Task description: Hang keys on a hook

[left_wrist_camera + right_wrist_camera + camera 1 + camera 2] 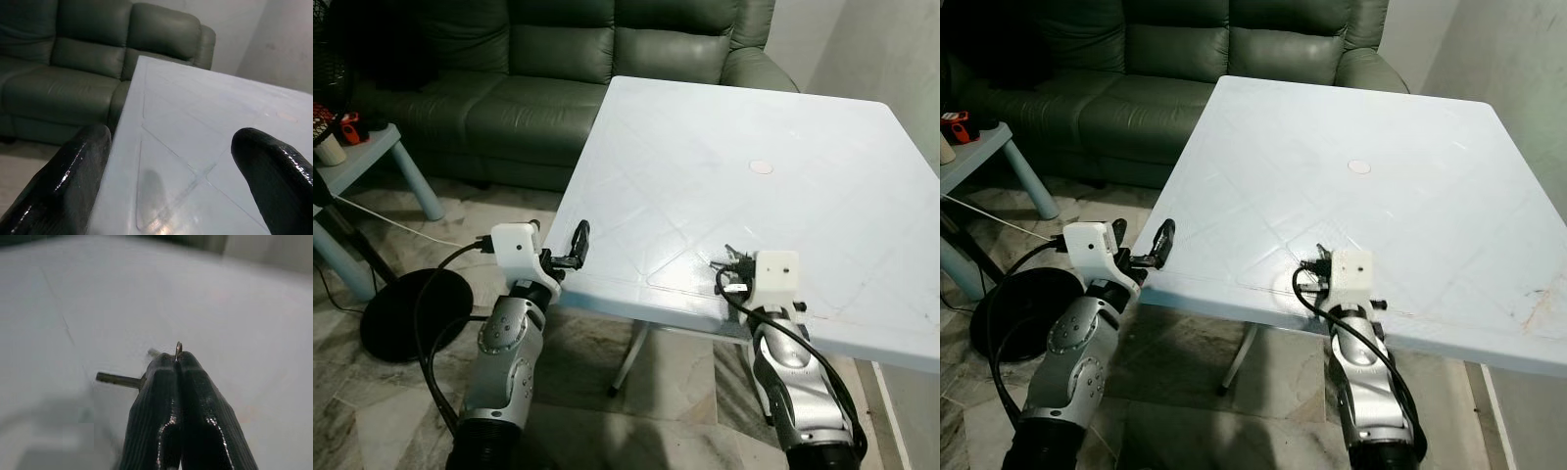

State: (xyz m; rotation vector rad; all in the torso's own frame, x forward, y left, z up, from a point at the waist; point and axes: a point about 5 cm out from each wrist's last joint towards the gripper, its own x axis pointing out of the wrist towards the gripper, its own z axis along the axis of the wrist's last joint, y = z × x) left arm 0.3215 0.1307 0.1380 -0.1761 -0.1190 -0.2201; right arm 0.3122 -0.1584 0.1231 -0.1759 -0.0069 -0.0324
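Head views: the right claw [736,262] pinches the keys [728,258] low over the white table [744,117]. Left wrist: the left claw [168,181] gapes at the table's edge. Right wrist: fingers clenched on the key ring [178,350]; lifting straight up should keep it from slipping.

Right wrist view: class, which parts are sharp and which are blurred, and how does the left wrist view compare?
Right wrist view: the right gripper shut on the keys is sharp, the table behind blurs. Left wrist view: the left gripper's fingers are soft and glossy, the sofa clearer.

Left fingers [73,181] apart, right fingers [195,396] together.
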